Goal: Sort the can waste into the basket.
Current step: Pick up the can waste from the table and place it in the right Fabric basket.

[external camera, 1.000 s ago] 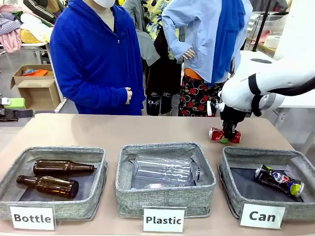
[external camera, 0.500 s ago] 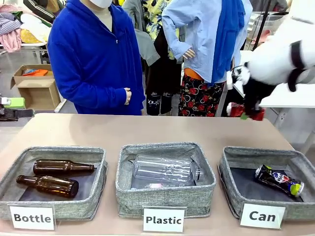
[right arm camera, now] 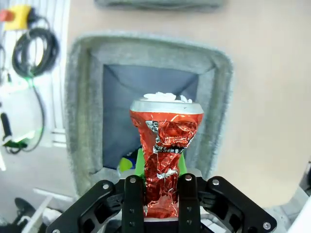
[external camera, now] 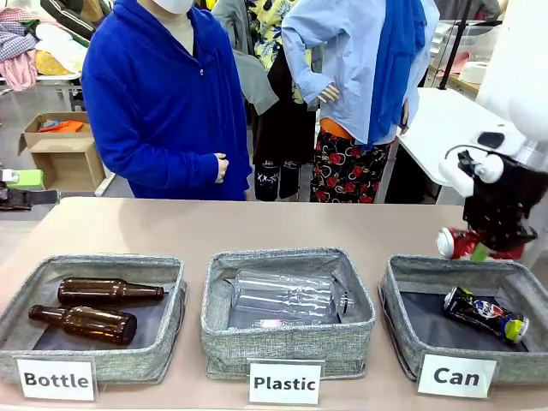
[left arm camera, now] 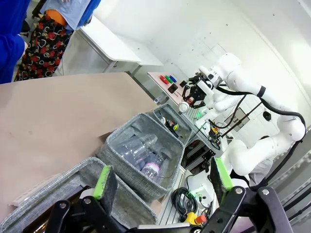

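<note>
We see a broad tan desk (external camera: 257, 227) carrying three low grey woven-fabric bins. The one with the white "Can" label (external camera: 467, 321) sits at the robot's right, beside the "Plastic" bin (external camera: 287, 312) and the "Bottle" bin (external camera: 90, 317). Above the Can bin's far edge hangs our right gripper (external camera: 490, 250), its jaws pinching the crushed, shiny red can (external camera: 458, 244); in the right wrist view that red can (right arm camera: 165, 150) stands over the bin's dark floor. Our left gripper (left arm camera: 163, 177) has its jaws spread wide, holding nothing. A black printed can (external camera: 485, 314) lies inside the Can bin.
</note>
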Motion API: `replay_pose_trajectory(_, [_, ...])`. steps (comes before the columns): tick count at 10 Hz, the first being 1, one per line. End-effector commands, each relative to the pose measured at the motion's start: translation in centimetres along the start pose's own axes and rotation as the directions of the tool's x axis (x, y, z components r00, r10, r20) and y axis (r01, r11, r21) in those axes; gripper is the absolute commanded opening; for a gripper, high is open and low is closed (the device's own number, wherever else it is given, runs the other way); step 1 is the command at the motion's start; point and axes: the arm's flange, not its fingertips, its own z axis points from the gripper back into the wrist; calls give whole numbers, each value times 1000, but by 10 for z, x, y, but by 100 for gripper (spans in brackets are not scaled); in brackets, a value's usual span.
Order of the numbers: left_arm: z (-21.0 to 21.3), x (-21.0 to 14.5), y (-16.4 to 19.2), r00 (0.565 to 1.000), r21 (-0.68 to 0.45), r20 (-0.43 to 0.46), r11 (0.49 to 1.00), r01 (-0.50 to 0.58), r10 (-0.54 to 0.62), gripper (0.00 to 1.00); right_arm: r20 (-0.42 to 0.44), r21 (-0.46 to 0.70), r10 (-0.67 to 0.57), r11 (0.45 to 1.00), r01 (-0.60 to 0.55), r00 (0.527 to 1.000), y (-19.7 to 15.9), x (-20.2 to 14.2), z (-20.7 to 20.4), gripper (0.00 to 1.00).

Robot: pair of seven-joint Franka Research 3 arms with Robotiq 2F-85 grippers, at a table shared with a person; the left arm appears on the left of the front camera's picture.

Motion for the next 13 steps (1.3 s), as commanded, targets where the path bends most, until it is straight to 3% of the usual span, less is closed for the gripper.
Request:
replay_pose_trajectory(1, [0,-1,-4,1000,-5,1,1000,-5,5,100,-13,5,24,1000,-24,1000,-9,-3,-3,0])
replay_pose_trajectory(5, [0,-1,-4,1000,-5,1,1000,-5,5,100,13,-17,22,1000,-22,1000,-18,-5,-2,0])
replay_pose_trajectory(7, [0,-1,-4,1000,-5,1,1000,-5,5,100,61,-59,6,998,-2,998,-15,-11,-3,86])
replay_pose_trajectory(8, [0,-1,-4,1000,-5,1,1000,-5,5,100,70,-45,5,999,-2,998,-12,-15,-3,100])
replay_pose_trajectory(11, [0,-1,-4,1000,-5,1,1000,-5,5,100,116,-24,-15,1000,18,993,-11,-22,-5,100])
replay_pose_trajectory(13, [0,-1,-4,1000,-5,1,1000,-5,5,100,198,25,-126,992,124,972,-14,-25,-2,100])
